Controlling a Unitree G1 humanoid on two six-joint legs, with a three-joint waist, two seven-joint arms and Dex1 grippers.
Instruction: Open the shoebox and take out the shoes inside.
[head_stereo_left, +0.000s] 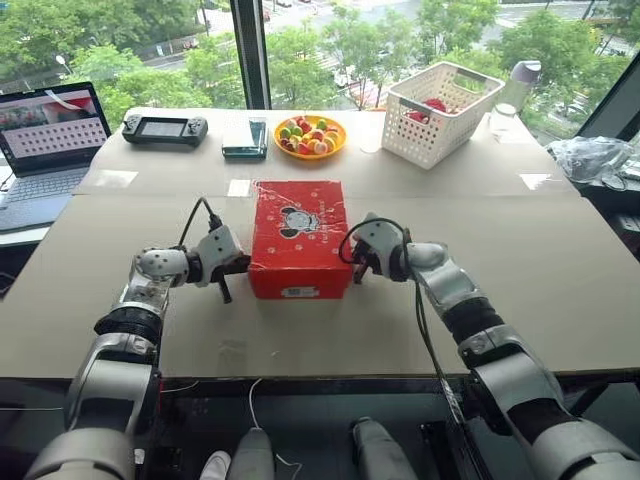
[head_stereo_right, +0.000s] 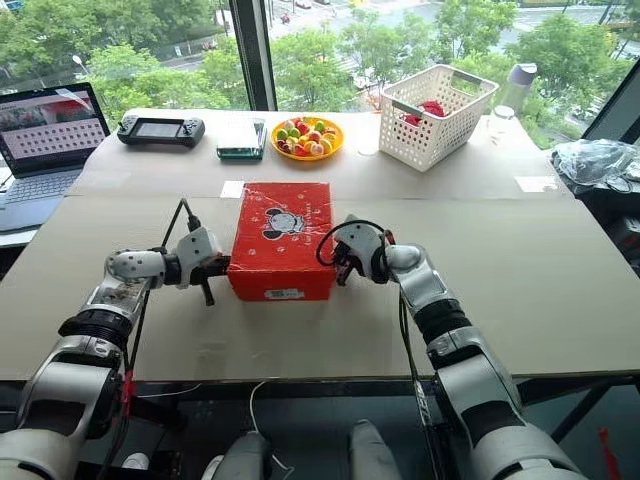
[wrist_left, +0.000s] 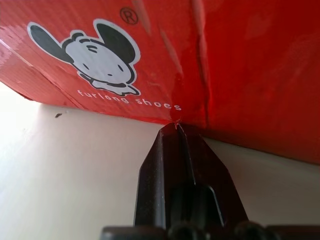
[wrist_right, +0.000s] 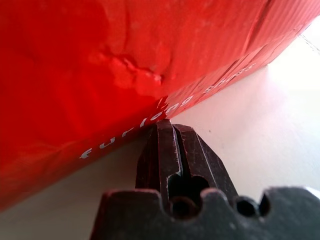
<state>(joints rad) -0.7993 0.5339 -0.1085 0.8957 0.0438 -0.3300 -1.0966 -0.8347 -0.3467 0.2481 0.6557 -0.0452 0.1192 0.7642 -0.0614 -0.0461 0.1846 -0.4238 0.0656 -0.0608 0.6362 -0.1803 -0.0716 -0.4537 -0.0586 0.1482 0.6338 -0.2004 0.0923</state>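
With the lid down, the red rectangular cardboard shoebox with the cartoon mouse print sits mid-table on the tan cardboard-covered table, white barcode label facing you; shoes presumably inside, can't confirm. Left eye view: left gripper is against the box's left side near the front corner, right gripper against its right side. Both pinched shut, holding nothing. Right eye view: same picture, box squeezed between the two tips, white plastic lattice basket and orange plate of sweets well clear behind. Left wrist view: closed black fingertips touch the bottom edge of the red wall, under the mouse logo, right at a crease. Right wrist view: closed fingertips likewise at the lower edge, below a dented patch of cardboard. Risks as I judge them: you're contacting low on the base, not the lid lip, so lifting would raise or tip the whole box rather than open it. Uneven push will skate it sideways. Pressing harder may crush the already dented wall.
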